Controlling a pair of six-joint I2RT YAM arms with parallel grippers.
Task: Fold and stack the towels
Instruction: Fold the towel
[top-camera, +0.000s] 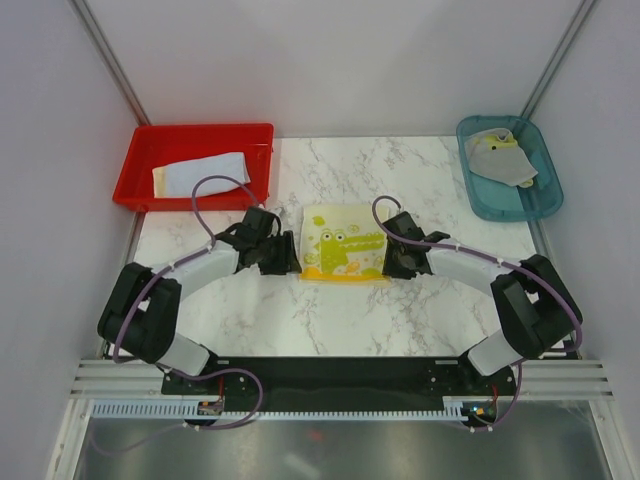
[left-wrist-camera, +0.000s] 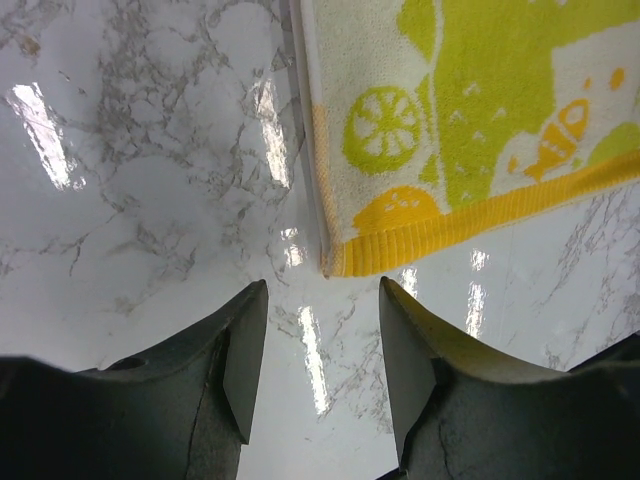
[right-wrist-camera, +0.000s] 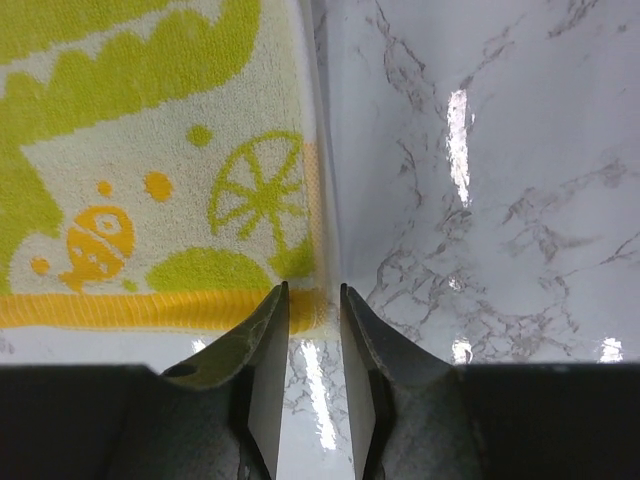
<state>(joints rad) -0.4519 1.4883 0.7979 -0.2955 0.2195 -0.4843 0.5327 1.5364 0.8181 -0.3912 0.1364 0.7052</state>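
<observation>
The left gripper (left-wrist-camera: 315, 360) stands with its jaws well apart and nothing between them, its fingers (left-wrist-camera: 245, 355) low over the marble table (left-wrist-camera: 150, 180), and the near left corner of the crocodile towel (left-wrist-camera: 450, 120) lies just beyond the gap without touching either tip. The right gripper (right-wrist-camera: 312, 370) has its jaws open only a narrow slot. The towel's near right corner (right-wrist-camera: 150, 200) sits right in the mouth of that slot, flat on the table, and the shiny marble shows through the rest of the gap (whether the fingers (right-wrist-camera: 265, 380) press the cloth cannot be told from here). From above, the two arms curve inward from their bases, so the left gripper (top-camera: 280, 255) and right gripper (top-camera: 393, 260) flank the near edge of the crocodile towel (top-camera: 343, 245). The towel lies spread flat near the middle of the table (top-camera: 300, 320), its orange-yellow hem towards the arms and its green print facing up. Further back, at the far left corner, a red bin (top-camera: 140, 190) holds a pale lavender-blue towel (top-camera: 212, 174) lying flat, with a cream-yellow towel (top-camera: 165, 180) showing at its left end. At the far right corner a teal bin (top-camera: 480, 205) holds a crumpled grey towel (top-camera: 505, 162) with a bit of yellow on it.
</observation>
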